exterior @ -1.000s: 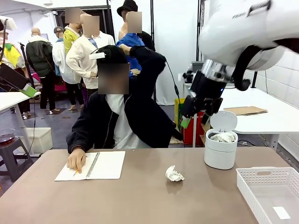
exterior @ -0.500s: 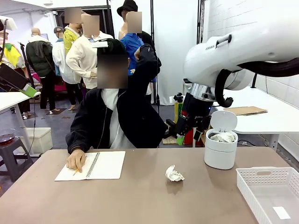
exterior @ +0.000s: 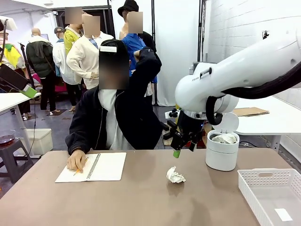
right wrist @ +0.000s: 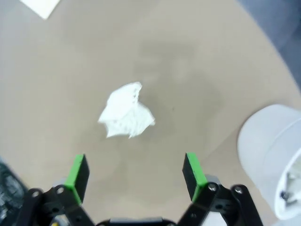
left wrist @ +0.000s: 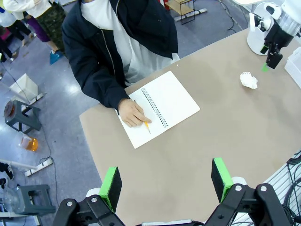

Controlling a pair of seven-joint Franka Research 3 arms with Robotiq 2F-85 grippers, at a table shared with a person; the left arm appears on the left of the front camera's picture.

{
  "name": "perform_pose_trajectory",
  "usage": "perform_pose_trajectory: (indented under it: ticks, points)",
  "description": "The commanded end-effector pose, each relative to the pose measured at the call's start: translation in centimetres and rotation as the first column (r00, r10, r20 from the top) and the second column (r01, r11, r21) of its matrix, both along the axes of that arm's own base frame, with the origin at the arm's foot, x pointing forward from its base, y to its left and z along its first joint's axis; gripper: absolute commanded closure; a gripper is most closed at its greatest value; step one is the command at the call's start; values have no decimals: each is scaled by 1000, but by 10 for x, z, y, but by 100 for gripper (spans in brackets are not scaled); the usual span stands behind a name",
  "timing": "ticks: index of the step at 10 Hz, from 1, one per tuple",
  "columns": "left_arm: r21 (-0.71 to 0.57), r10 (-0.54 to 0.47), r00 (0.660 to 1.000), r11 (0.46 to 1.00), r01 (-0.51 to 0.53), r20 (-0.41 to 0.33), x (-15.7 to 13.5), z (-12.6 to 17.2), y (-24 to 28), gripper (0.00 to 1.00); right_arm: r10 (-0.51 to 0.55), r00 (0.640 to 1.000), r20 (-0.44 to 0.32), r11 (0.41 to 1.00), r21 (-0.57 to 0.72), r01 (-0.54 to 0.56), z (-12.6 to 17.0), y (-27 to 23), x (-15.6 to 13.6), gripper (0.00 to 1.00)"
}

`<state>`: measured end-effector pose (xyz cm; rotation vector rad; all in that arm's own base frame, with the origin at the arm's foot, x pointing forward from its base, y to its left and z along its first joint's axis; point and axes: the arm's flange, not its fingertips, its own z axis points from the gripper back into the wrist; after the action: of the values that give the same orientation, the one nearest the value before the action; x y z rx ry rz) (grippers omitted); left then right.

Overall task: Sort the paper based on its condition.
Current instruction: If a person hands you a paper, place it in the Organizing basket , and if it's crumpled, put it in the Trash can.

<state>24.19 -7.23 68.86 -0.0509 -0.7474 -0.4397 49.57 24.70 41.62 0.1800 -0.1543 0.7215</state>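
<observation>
In the front view the right end effector (exterior: 184, 148) is hanging above the tabletop (exterior: 141, 202) with its fingers spread and nothing between them, just up and to the right of the crumpled lump (exterior: 175, 175), which is lying alone near the middle. The white bin (exterior: 221, 157) is standing close by with white wads (exterior: 225, 138) showing at its mouth, and the white basket (exterior: 270, 175) is sitting at the right edge. This view is giving the gap in height between pads and paper, which the wrist cameras are not making clear. In the left wrist view the left end effector (left wrist: 166, 181) is hovering high, spread and empty, and it is laying out the whole arrangement: the notebook (left wrist: 160, 108) under the person's hand (left wrist: 133, 113), well apart from the crumpled lump (left wrist: 249, 80). In the right wrist view the crumpled lump (right wrist: 126, 117) is sitting ahead of the open pads and a little toward one side, an offset the front view is hiding. Judging from that, one finger could be landing first and nudging the light paper away, or the pads could be scraping the tabletop; the bin (right wrist: 268, 150) beside the wrist could also be getting bumped.
</observation>
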Motion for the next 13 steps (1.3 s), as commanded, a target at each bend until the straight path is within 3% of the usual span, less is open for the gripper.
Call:
perform_pose_trajectory:
  ticks: [1,2,3,8,13]
  points:
    - [7,8,1000,1000,-8,2,0,0,1,0,-15,998,60,1000,17,14,-17,-2,-1,0]
    - [7,8,1000,1000,-8,2,0,0,1,0,7,999,-34,997,79,-4,1,-8,-6,0]
    - [7,8,1000,1000,-8,2,0,0,1,0,-4,1000,31,1000,8,4,-8,2,1,0]
    - [7,8,1000,1000,-8,2,0,0,1,0,-4,1000,26,1000,22,3,-7,3,0,0]
    - [7,8,1000,1000,-8,2,0,0,1,0,71,997,-34,993,-88,-74,-63,27,36,0]
